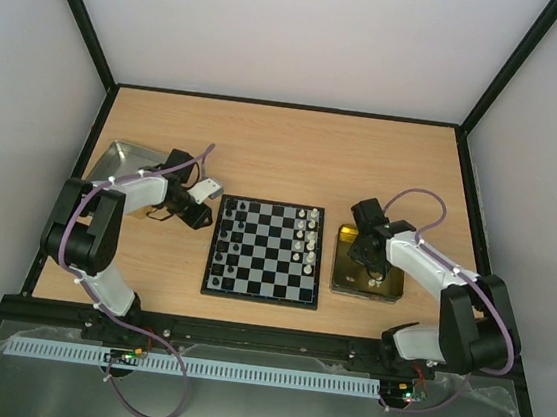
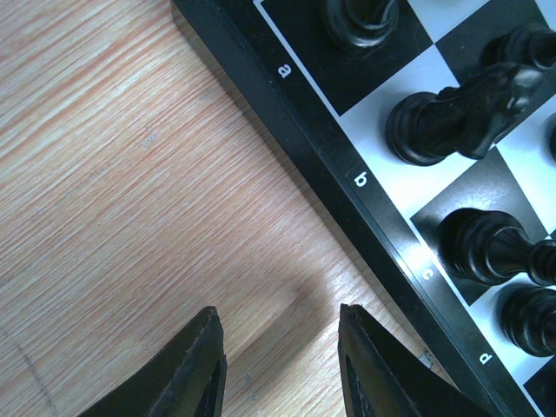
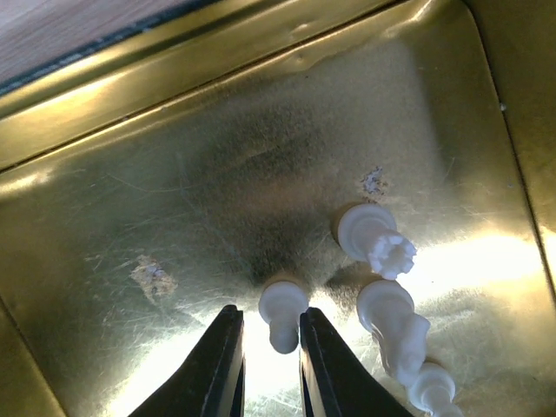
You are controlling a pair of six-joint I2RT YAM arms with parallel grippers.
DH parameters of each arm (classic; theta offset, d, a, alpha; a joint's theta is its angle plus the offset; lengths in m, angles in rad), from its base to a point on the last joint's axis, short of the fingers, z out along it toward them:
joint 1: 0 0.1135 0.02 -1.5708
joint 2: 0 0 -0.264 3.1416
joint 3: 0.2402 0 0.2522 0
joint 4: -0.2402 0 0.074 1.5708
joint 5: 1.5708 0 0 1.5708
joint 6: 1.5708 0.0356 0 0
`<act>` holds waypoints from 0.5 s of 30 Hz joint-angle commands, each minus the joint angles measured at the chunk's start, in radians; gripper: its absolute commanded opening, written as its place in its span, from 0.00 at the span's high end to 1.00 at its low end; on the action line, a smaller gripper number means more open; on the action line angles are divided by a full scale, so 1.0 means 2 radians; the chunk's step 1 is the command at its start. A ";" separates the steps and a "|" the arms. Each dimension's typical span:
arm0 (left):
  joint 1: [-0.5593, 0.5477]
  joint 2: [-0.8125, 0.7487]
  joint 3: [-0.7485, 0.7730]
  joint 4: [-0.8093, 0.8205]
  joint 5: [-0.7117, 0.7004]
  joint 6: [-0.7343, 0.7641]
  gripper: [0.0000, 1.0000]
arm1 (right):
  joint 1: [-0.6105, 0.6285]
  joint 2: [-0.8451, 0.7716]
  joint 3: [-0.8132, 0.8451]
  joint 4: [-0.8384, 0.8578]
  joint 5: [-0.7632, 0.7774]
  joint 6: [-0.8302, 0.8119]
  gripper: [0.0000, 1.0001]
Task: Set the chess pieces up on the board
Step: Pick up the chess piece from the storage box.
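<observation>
Top view: board [image 1: 264, 250] sits mid-surface [image 1: 285, 149]. Black pieces [image 1: 228, 231] fill its left files and white pieces [image 1: 308, 234] part of its right files, so the white side looks unfinished. Left pincer [image 1: 204, 218] hangs just beside the board's left rim, silver tray [image 1: 123, 159] behind it. Right pincer [image 1: 374, 272] is down inside the gold tray [image 1: 390, 292], which lies just right of the board and holds the spare white pieces.

Left wrist view: left pincer is wide, nothing between the fingers [image 2: 195, 373], only bare wood under them. Board rim runs diagonally alongside, and a black knight [image 2: 460, 113] and its neighbours stand on their squares. Probably parked clear of the board.

Right wrist view: right pincer is narrow, fingers either side of a white pawn [image 3: 282, 313] on the tray floor, not yet gripping it for transfer. A rook [image 3: 378, 239] and two more pieces [image 3: 395, 326] stand close on the right, near enough to get knocked. The tray wall must be cleared too.
</observation>
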 commanded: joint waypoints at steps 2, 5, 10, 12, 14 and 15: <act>0.003 0.012 -0.011 -0.027 -0.017 -0.002 0.62 | -0.008 0.016 -0.012 0.017 0.008 -0.007 0.83; 0.003 0.011 -0.011 -0.028 -0.017 -0.002 0.62 | -0.010 0.020 -0.009 0.020 0.016 -0.008 0.86; 0.003 0.012 -0.011 -0.028 -0.017 -0.002 0.62 | -0.010 0.013 -0.002 0.016 0.019 -0.009 0.96; 0.003 0.012 -0.010 -0.029 -0.017 -0.002 0.62 | -0.010 0.009 0.006 0.011 0.016 -0.014 0.98; 0.003 0.012 -0.010 -0.029 -0.017 -0.002 0.62 | -0.008 -0.001 0.014 0.004 0.015 -0.018 0.98; 0.003 0.012 -0.010 -0.029 -0.017 -0.003 0.62 | -0.003 -0.005 0.017 -0.001 0.017 -0.019 0.98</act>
